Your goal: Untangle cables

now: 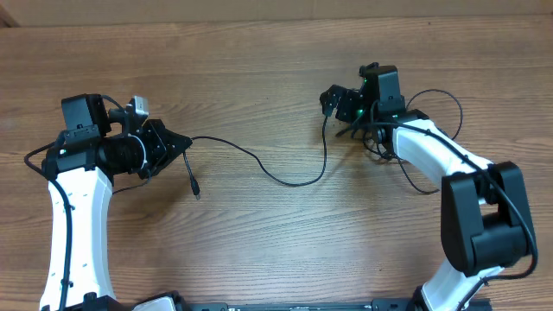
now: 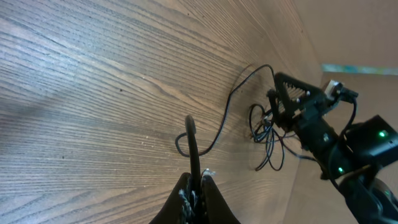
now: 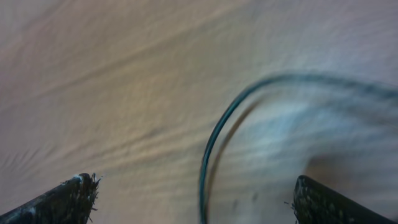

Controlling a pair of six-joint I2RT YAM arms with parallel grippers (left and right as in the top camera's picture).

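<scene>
**Across wooden table (image 1: 276, 52), one cable (image 1: 302, 184) strung from arm to arm**

At table's left side, pinched in left gripper (image 1: 183, 143), jaws closed narrow on the thin black line. Drops a short free tail just beside that gripper, tipped with small plug (image 1: 196, 192) hanging above the wood. Runs rightward from the pinch in a long slack curve, dips at mid-table, then climbs steeply to right gripper (image 1: 331, 102). From left wrist camera, rises upright out of closed fingers (image 2: 186, 199) and bends away over the grain toward the far arm. Passes close by a loose knot of further cables (image 1: 373, 142), coils overlapping, lying at right arm's wrist. Beside that knot, green lights (image 1: 354, 112) aglow on right wrist. From right wrist camera, arcs blurred across the wood between two fingertips (image 3: 78, 193) spread wide and well apart, gripping nothing. Cannot tell from that soft view whether cable touches either fingertip
</scene>
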